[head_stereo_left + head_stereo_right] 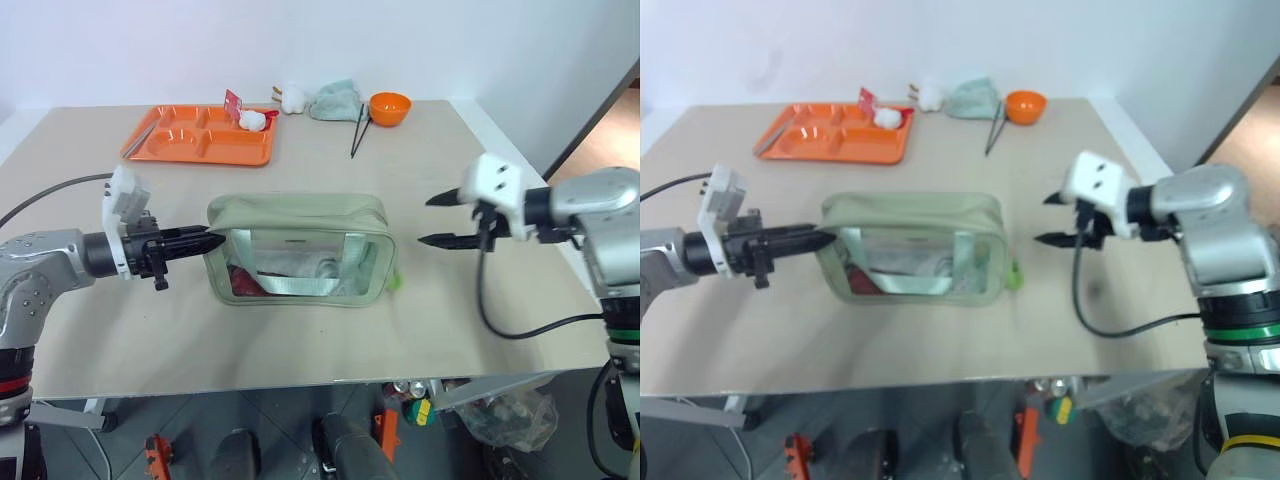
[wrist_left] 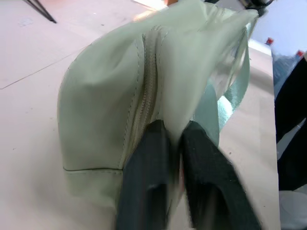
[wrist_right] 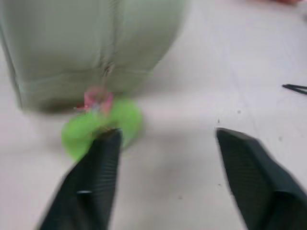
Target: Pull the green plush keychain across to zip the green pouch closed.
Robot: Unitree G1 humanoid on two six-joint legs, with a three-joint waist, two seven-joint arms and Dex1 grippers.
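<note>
Lime-green fuzz sits on the table right at the right-hand end of the green pouch — that's the green plush keychain, lying at the foot of the pouch's end wall with its pinkish ring up against the zipper's end. From the look of the seam in the left wrist view, the zip appears run across already. The right gripper hangs clear of the pouch, jaws spread wide, nothing between them, plush just beyond one fingertip. Over on the other end, the left gripper has its fingers close together with a fold of pouch fabric pinched between them. The risk here: if the left arm pulls away before that pinch fully lets go, it could drag or tip the pouch. And the right gripper's near finger could snag the plush and tug the slider back
</note>
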